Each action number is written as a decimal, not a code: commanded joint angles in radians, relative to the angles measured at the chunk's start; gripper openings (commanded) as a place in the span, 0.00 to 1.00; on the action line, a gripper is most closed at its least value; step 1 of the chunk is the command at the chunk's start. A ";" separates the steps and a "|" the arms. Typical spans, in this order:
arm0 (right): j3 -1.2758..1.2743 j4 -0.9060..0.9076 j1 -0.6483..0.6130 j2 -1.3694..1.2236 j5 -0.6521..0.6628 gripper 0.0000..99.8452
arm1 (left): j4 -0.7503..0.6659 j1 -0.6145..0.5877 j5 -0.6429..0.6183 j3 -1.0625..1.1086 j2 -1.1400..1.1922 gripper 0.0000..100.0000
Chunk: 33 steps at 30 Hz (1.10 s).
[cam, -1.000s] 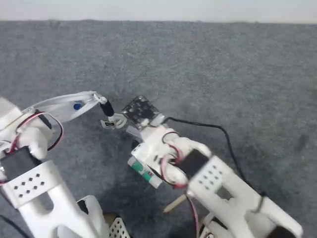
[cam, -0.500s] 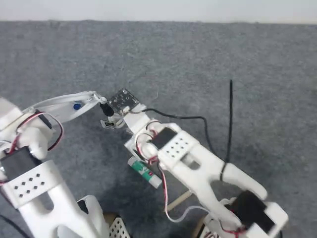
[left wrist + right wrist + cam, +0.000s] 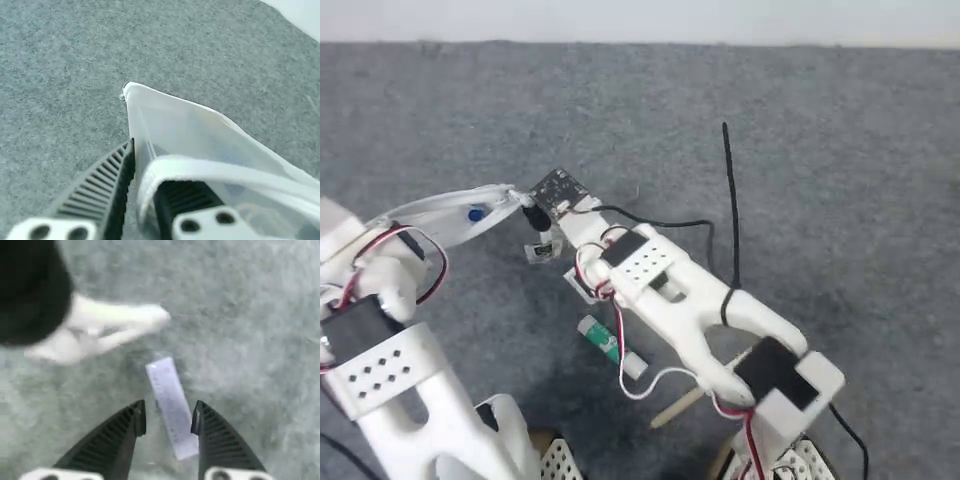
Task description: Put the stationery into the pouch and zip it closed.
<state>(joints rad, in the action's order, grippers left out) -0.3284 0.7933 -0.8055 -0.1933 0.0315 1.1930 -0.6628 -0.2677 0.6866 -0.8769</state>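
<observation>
- While our left fingers (image 3: 100,185) are clamped on one edge of the translucent white plastic pouch (image 3: 190,135), our right fingers (image 3: 122,432) stand apart, one on each side of a small pale rectangular piece (image 3: 167,390) of stationery.
- This piece lies flat on the grey felt-like surface (image 3: 820,150), just beside the free end of the pouch (image 3: 450,215). It lies a little oblique between the fingers, not parallel to them.
- A green and white glue stick (image 3: 605,343) and a thin wooden stick (image 3: 676,409) lie on the surface beside the right arm, outside the pouch, so we judge the task to be far from done.
- Risk one: the piece is low and flat, so the fingers may close above it or only push it along the surface. Its oblique position may make it turn and slip out.
- Risk two: the pouch is so near that the right arm may knock it when lifting, and pull it from the left fingers.
- Risk three: the pouch is held at one edge only, so its mouth may stay narrow and the piece may drop beside it.
</observation>
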 commanded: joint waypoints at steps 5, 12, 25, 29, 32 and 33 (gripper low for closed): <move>0.098 -0.018 0.030 -0.076 0.020 0.15 | -0.029 -0.005 -0.008 -0.053 -0.002 0.01; 0.097 -0.013 0.031 -0.087 0.064 0.03 | -0.029 -0.005 -0.008 -0.053 -0.002 0.01; 0.092 0.142 0.127 -0.010 0.034 0.01 | -0.029 -0.005 -0.008 -0.051 -0.002 0.01; 0.092 0.213 0.151 0.028 0.035 0.01 | -0.029 -0.005 -0.008 -0.051 -0.002 0.01; 0.092 0.232 0.153 0.028 0.035 0.01 | -0.029 -0.005 -0.008 -0.051 -0.002 0.01; 0.092 0.232 0.150 0.028 0.035 0.01 | -0.029 -0.005 -0.008 -0.051 -0.002 0.01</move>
<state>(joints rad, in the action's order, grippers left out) -0.2639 1.0019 -0.6690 -0.2440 0.0806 1.1930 -0.6628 -0.2677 0.6866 -0.8769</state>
